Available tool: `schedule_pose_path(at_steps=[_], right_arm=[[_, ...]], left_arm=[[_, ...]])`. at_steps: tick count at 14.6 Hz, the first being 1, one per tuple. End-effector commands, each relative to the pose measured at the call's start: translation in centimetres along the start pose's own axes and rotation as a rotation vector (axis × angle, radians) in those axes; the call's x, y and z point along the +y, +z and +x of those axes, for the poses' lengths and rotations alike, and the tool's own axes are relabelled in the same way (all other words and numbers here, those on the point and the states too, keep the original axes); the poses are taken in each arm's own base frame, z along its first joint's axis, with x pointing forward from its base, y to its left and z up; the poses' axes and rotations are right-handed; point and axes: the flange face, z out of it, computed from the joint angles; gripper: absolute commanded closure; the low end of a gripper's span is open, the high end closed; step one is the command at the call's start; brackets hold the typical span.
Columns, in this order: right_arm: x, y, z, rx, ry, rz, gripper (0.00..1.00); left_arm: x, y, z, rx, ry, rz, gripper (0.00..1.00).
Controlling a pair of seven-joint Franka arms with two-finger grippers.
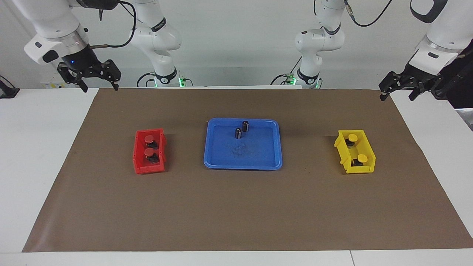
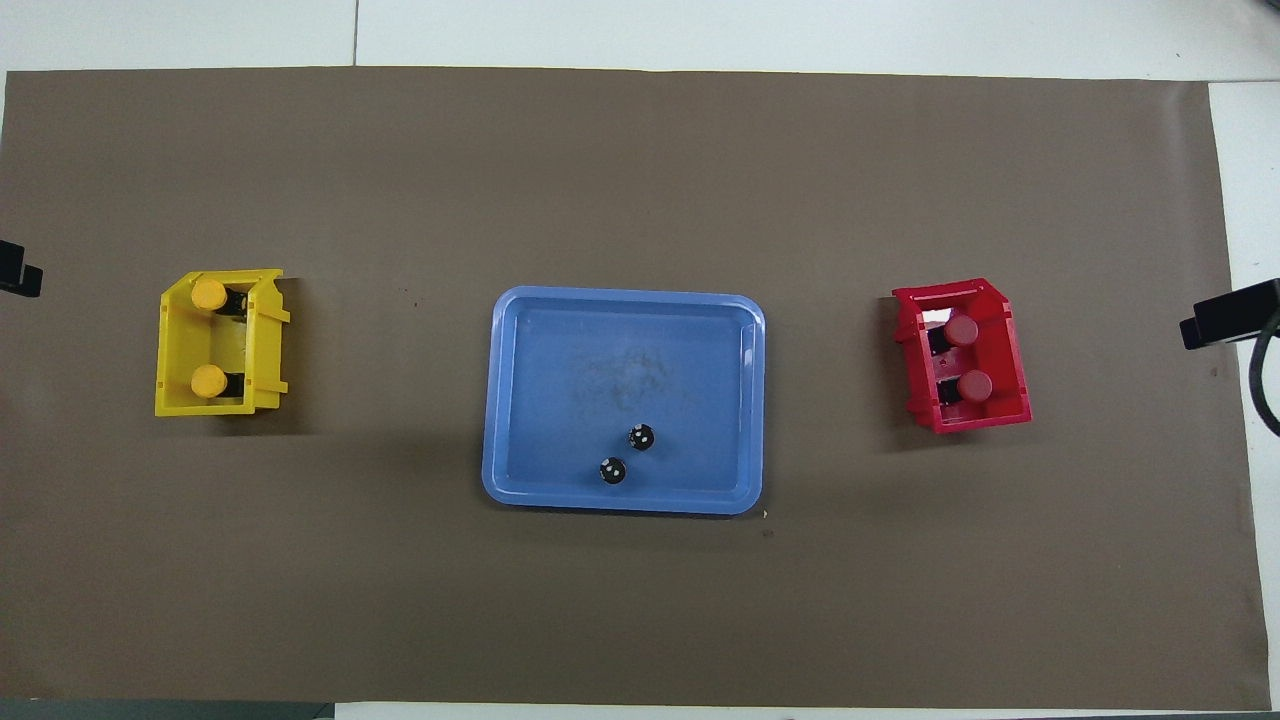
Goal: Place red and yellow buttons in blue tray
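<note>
Two red buttons sit in a small red bin toward the right arm's end of the table. Toward the left arm's end, two yellow buttons sit in a small yellow bin. The blue tray lies between the bins and holds none of the buttons. My right gripper hangs open and empty over the mat's corner by its base. My left gripper hangs open and empty over the mat's other robot-side corner. Part of each gripper shows in the overhead view.
Two dark capless cylinders stand upright in the tray's part nearest the robots. A brown mat covers most of the white table.
</note>
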Motion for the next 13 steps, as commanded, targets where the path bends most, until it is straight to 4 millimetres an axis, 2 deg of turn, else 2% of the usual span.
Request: schedule_pose_path(at_steps=[1,4,11,13], right_arm=[[-0.2,0.0,-0.3,0.01,0.015,0.011,0.0],[-0.3,0.0,-0.3,0.01,0.013,0.011,0.0],[-0.3,0.1,-0.7,0.0,0.01,0.012,0.0],[-0.4,0.4,-0.7,-0.008,0.009,0.012,0.0]], left_arm=[[0.2,0.4,-0.7,0.006,-0.007,-0.019,0.0],[1.0,1.2,-1.9,-0.022,0.002,-0.02,0.0],[0.5,1.8,-2.5,-0.033,0.001,-0.018,0.0],[0.4,1.9,-1.7,0.01,0.072,-0.011,0.0]])
